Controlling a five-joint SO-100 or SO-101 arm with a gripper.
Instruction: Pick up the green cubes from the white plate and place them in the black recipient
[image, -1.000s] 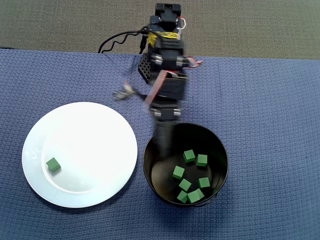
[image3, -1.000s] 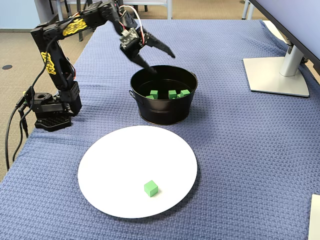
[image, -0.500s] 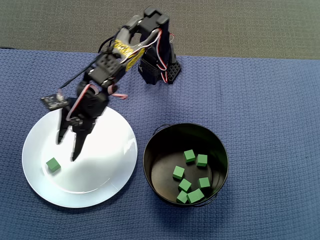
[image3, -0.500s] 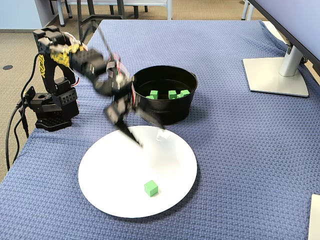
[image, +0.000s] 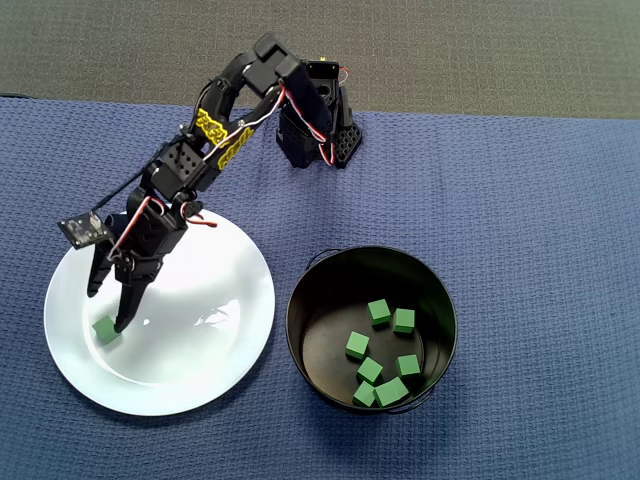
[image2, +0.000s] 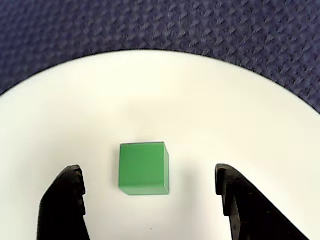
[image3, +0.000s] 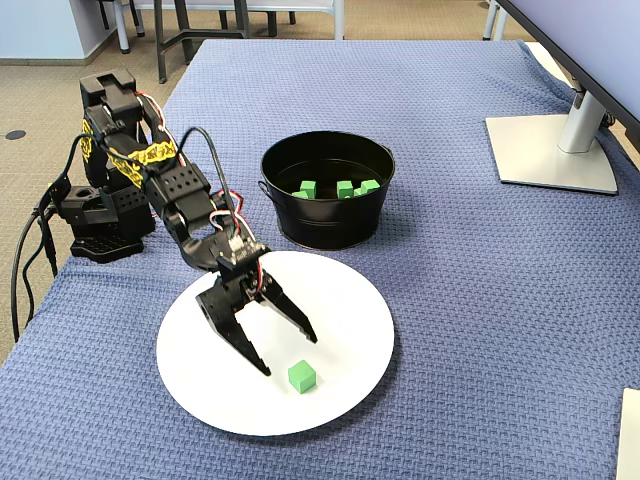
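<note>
In the wrist view, the bottom edge is cutting off both end effector (image2: 149, 180) fingers (image2: 65, 200), and the plate (image2: 210, 115) is running off left, right and bottom. In the fixed view, the bucket (image3: 330, 225) wall is hiding most of the cubes (image3: 345, 188) inside. Overhead, a finger is overlapping the plate's cube (image: 103, 331).

Table (image3: 480, 300) under a blue waffle-weave cloth, four things resting on it.
White plate (image3: 340, 300) sits near the front edge in the fixed view; black recipient (image3: 330, 225) stands just behind it, close but apart. Overhead view: plate (image: 200, 370) on the left, recipient (image: 300, 320) on the right, with a narrow strip of cloth between them. Arm base (image3: 100, 240) sits at the table's left edge in the fixed view. Monitor stand (image3: 550, 155) on the right, well apart from the rest.
</note>
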